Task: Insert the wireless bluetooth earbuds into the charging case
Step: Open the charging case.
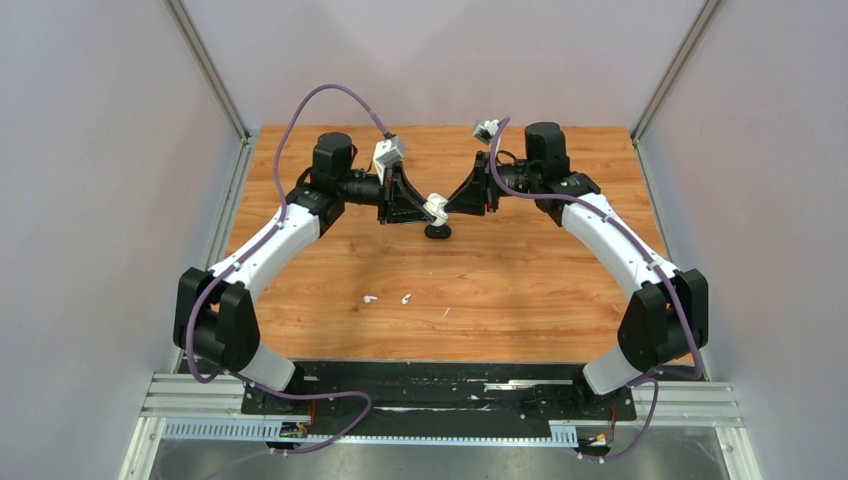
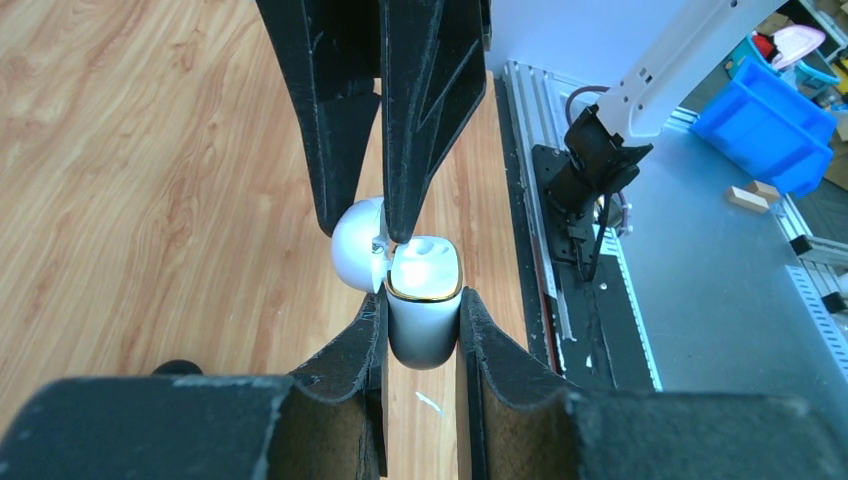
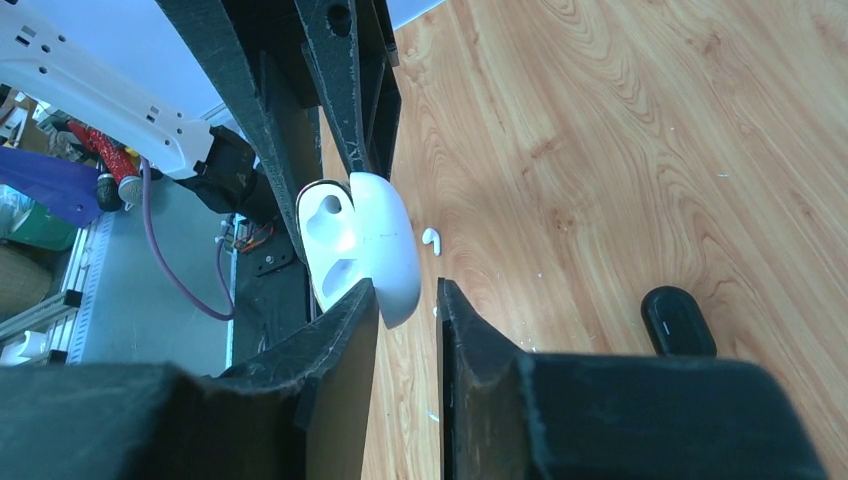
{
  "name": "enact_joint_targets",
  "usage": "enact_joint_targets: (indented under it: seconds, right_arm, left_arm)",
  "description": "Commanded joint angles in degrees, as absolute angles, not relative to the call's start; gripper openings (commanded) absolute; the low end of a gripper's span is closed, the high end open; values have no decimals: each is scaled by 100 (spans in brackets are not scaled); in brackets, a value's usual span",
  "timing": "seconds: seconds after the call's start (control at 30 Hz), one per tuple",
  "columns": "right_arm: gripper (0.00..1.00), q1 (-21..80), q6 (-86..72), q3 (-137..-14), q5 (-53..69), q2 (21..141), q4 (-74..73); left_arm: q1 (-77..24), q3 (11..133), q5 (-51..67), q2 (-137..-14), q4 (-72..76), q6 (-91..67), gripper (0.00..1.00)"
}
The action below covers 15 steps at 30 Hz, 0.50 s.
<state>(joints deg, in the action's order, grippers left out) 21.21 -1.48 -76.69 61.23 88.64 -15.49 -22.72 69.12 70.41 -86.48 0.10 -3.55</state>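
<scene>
Held above the middle of the wooden table (image 1: 540, 300), the open white charging case (image 1: 436, 207) is clamped by its body in the left gripper (image 2: 422, 305). The right gripper (image 3: 408, 295), jaws narrow, meets the raised lid (image 3: 385, 245); whether it grips the lid cannot be told. The earbuds (image 1: 370, 298) lie on the boards nearer the arm bases, well apart from the case.

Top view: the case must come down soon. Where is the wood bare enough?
The tabletop is bare between the fleck and the right arm, and between the earbuds and the left arm. Crowded: under the held charging case, around the black object.
</scene>
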Motion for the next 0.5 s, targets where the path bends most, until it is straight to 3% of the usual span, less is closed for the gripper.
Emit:
enact_joint_targets:
  seconds: [0.0, 0.13, 0.23, 0.27, 0.3, 0.4, 0.47]
  right_arm:
    - [26, 2205, -127, -7816, 6232, 8901, -1319]
    - [15, 2247, -121, -7862, 6274, 8931, -1288]
    - [0, 2266, -47, -7892, 6316, 8935, -1266]
    - [0, 2267, -35, -7894, 6295, 8932, -1270]
    - [0, 2275, 147, -7893, 6247, 8916, -1278]
    - [0, 2300, 723, -7928, 5972, 8844, -1506]
    - [0, 2325, 1323, -7982, 5757, 8789, -1829]
  left_arm:
    - [-2250, 6891, 7181, -8613, 500, -639, 0]
    - [-2251, 6852, 7176, -8638, 656, -767, 0]
    - [-2250, 6847, 7078, -8673, 694, -813, 0]
    - [-2257, 6867, 6980, -8692, 672, -840, 3]
    - [-2253, 6887, 6785, -8705, 544, -833, 7]
    - [-2250, 7136, 6335, -8751, -332, -571, 38]
    - [-2220, 7402, 5953, -8758, -876, -317, 50]
